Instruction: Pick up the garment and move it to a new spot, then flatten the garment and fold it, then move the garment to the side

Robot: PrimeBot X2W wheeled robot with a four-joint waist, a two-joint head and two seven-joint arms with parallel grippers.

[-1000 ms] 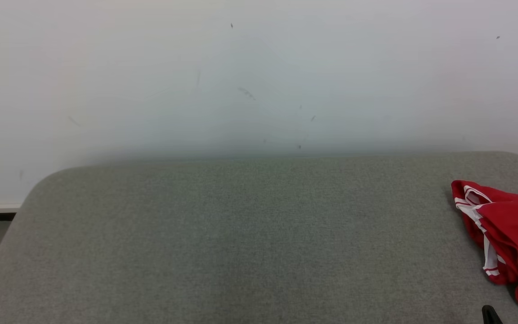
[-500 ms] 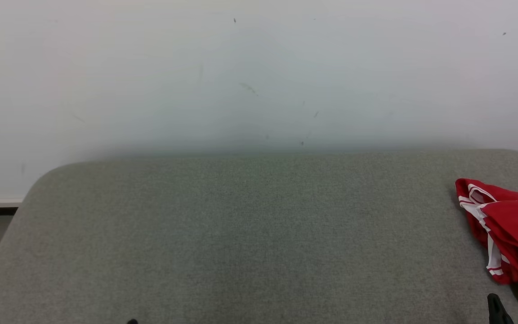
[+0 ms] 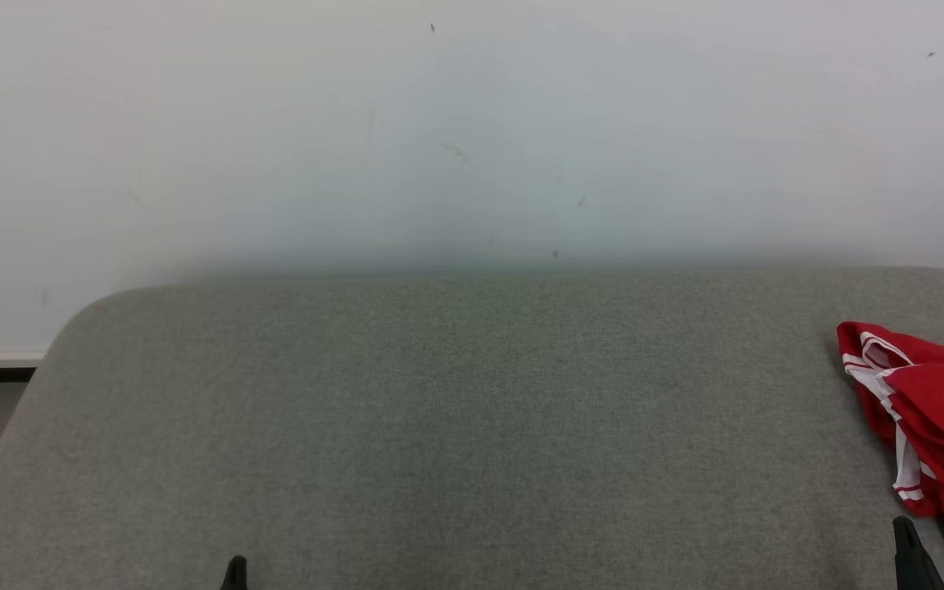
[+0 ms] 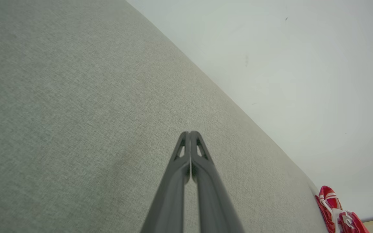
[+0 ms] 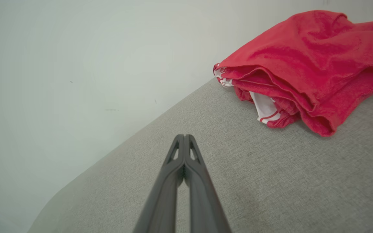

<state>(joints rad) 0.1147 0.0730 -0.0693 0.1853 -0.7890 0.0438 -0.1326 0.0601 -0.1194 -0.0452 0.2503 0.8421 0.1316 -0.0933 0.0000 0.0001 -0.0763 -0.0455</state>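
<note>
A grey fabric surface [image 3: 439, 426] met a pale, scuffed wall [image 3: 472, 123]. The red garment [image 3: 943, 410] with white trim lay bunched at the surface's right end, cut off by the head view's edge, its kind hard to tell. Near it, the right gripper [image 5: 184, 136] had its fingers pressed together, empty. The left gripper [image 4: 189, 132], likewise closed and empty, was well apart.

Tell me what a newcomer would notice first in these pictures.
The red garment, bunched in folds with white trim, lies at the right edge of the grey pad and is the one bright thing there. The left gripper and right gripper are both shut and hold nothing, dark tips pointing across the bare pad. The right gripper is nearer the garment.
</note>
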